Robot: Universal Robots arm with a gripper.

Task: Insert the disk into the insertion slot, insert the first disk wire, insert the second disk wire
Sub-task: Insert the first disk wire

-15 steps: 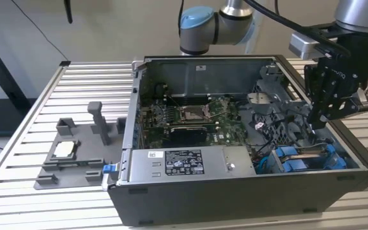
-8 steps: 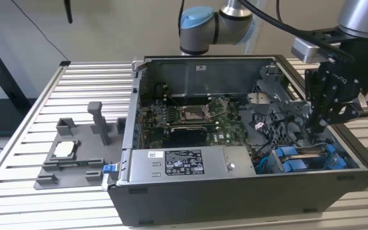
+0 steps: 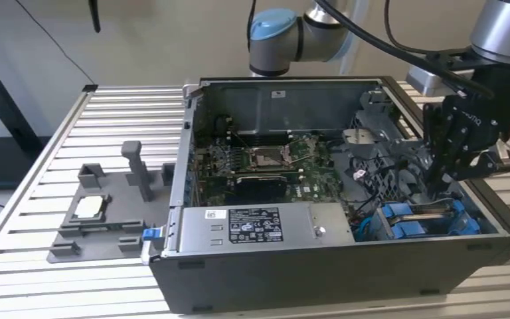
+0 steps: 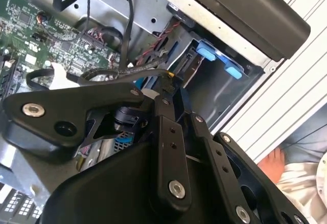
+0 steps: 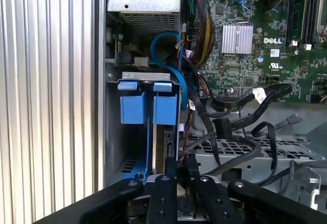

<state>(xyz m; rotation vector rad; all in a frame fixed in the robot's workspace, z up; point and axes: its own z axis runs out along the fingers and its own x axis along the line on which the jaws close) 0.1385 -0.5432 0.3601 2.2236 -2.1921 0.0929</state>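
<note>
Jaws hang over the dark grey cage slot point(image 5: 114, 132) where the blue-framed silver disk point(image 5: 164, 109) sits, placed for wiring; they most likely grip something thin.

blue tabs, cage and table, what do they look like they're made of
Blue tabs: likely moulded plastic, given the even saturated colour and soft satin sheen.
Cage: apparently sheet metal, dull grey with a thin folded edge.
Table: probably aluminium, with pale ribbed slats and long streaky highlights.
</note>
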